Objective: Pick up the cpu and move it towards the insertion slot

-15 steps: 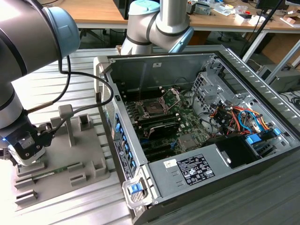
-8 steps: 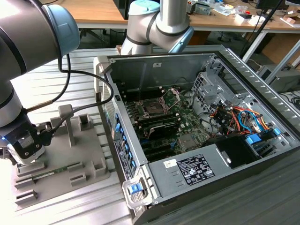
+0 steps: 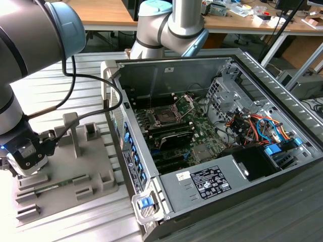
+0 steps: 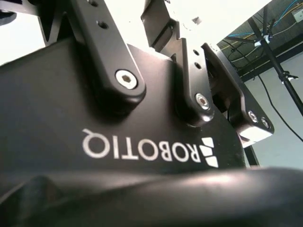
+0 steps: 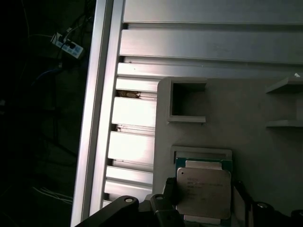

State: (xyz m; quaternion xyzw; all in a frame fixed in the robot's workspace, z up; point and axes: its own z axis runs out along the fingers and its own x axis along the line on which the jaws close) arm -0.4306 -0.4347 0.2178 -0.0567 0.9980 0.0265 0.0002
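The cpu point(image 5: 203, 191) sat flat in its recess at one corner of the grey holder tray point(image 5: 236, 109), and the gripper point(image 3: 30, 164) was right down on that corner, so the chip lay straight under it. Honestly couldn't tell if the jaws were clamped on it or just loose either side. It's pretty much square, so no long axis. The insertion slot point(image 3: 165, 115) was well off the tray toward the exterior view's right, inside the computer case point(image 3: 113, 108). That case wall stood between them, but there was open room above.
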